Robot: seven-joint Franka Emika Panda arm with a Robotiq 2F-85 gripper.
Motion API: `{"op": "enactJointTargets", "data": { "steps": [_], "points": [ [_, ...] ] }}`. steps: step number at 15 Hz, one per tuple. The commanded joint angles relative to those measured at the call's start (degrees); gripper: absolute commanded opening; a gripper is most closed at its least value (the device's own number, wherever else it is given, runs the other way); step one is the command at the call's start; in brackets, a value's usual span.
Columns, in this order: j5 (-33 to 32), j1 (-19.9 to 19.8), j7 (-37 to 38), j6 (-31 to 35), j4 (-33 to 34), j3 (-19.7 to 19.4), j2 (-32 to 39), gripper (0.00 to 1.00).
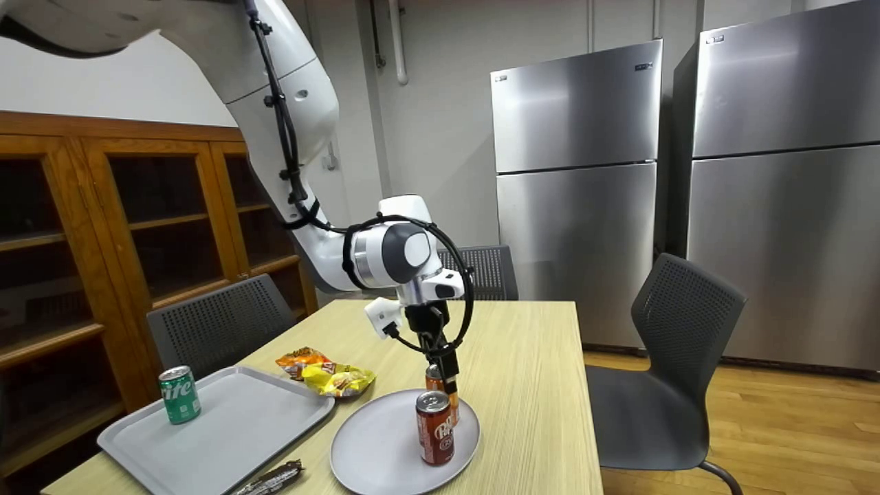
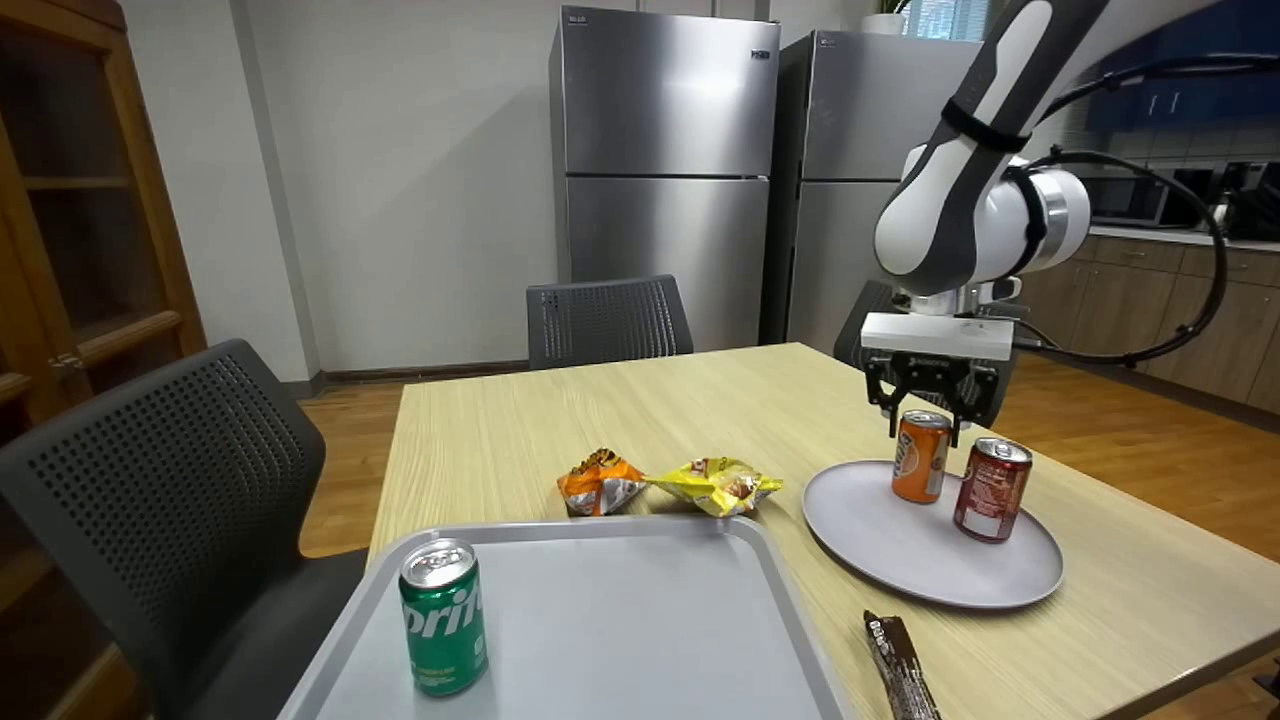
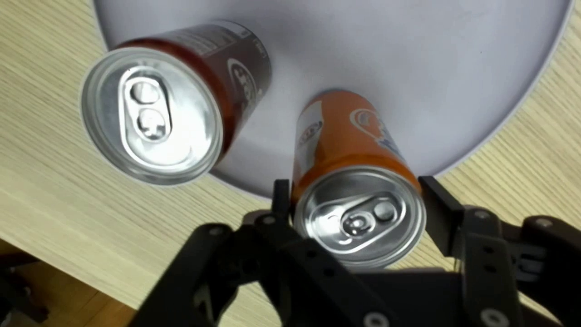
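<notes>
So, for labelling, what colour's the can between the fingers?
The can is mostly orange, clearest in the wrist view.

2 cans (image 2: 918,465) on plate (image 2: 870,525) (tray (image 2: 640,620) at left, both exterior views)

White letters on the green can (image 2: 443,620) read as "Sprite", the word partly curving out of sight in both exterior views; lettering on the dark red can (image 1: 435,430) seems to begin "Dr P"; the orange can's (image 3: 352,150) print is too blurred to read
</notes>
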Motion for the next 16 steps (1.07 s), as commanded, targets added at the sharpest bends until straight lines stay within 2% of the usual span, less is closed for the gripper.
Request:
{"op": "enactJointTargets", "data": {
  "steps": [1,2,10,16],
  "points": [
    [0.62,1.65,0.64,-1.04,-0.04,-1.51,-0.76,0.42],
    [0.35,1.99,0.83,-1.04,-0.48,-1.84,-1.39,0.38],
    [-2.02,6.55,3.78,-0.35,-6.13,-3.32,-9.91,0.38],
    [-8.37,10.39,11.36,-1.95,-11.57,-0.86,-18.60,0.38]
  ]
}}
